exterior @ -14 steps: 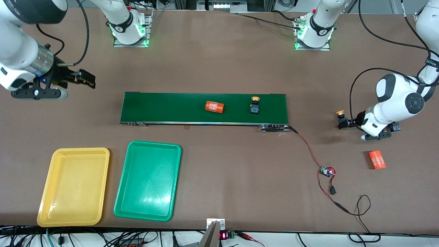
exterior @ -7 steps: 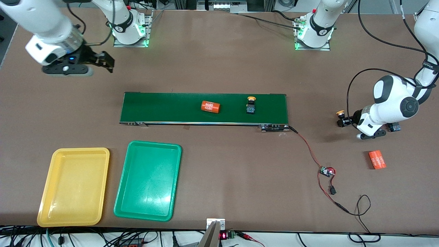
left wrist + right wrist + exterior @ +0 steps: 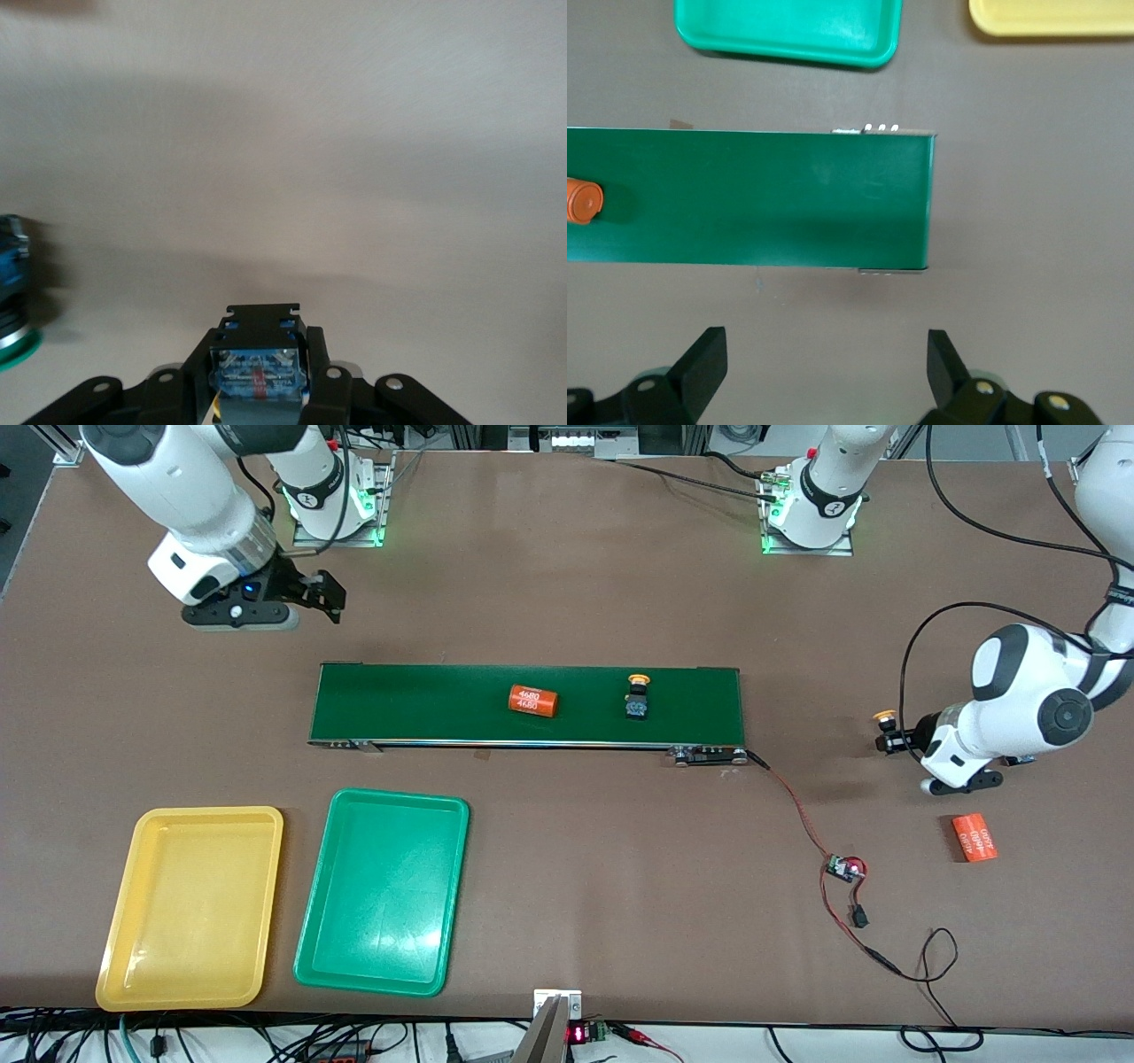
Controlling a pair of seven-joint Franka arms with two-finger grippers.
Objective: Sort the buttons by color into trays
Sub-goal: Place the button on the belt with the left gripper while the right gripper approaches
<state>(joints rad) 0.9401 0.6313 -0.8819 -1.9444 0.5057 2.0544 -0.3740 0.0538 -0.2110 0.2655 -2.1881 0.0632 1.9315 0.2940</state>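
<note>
Yellow-capped push-button switch [image 3: 882, 718] sits pinched in the closed left gripper [image 3: 891, 741] near the table's left-arm edge, so carry it level to the dark-green conveyor belt [image 3: 425, 704]; the right gripper [image 3: 330, 599] waits wide open, empty.

belt [image 3: 753, 197]: long green strip on the tabletop [image 3: 1028, 221]
cylinder [image 3: 583, 201]: orange, on belt
trays: green tray [image 3: 788, 31], yellow tray [image 3: 1050, 18]
right tool [image 3: 824, 354]: spread wide

White numerals "4680" appear twice on an orange cylinder [image 3: 533, 701] lying on the long dark-green conveyor belt [image 3: 425, 704]; a second orange cylinder's [image 3: 974, 838] white lettering also reads "4680".
</note>
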